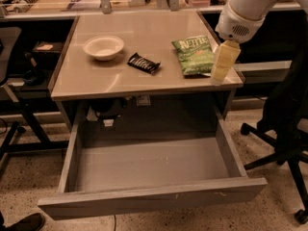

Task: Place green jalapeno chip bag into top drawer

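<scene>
The green jalapeno chip bag (194,55) lies flat on the right side of the grey desk top (120,76), its pale lettering facing up. The top drawer (149,165) stands pulled out below the desk, with a plain grey inside and nothing in it. My gripper (222,66) hangs from the white arm (248,11) at the desk's right edge, just right of the bag and held well above the desk top, not yet touching it.
A white bowl (103,47) and a small black candy-bar wrapper (143,63) lie on the desk left of the bag. A black office chair (284,129) stands to the right of the drawer. Another desk and chair base stand at the left.
</scene>
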Motion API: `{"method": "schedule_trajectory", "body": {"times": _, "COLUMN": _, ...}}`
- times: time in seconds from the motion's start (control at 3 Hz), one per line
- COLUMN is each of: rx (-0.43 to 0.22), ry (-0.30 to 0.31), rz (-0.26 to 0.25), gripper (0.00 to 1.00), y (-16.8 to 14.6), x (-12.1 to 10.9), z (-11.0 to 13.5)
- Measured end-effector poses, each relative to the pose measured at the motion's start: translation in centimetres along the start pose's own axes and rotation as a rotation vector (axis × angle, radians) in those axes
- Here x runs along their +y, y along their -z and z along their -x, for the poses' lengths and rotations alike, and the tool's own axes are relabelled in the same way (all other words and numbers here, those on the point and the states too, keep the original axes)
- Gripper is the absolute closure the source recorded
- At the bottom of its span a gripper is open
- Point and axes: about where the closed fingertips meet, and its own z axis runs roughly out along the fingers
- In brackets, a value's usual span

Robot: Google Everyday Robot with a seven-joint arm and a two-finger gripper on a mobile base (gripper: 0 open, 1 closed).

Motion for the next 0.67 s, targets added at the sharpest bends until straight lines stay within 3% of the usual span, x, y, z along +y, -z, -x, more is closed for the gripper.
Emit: {"method": "schedule_trajectory", "body": {"times": 0.67, "rx": -0.047, "ry": -0.032, "rz": -0.026, "gripper": 0.00, "y": -2.4, "x": -6.5, "z": 0.7}}
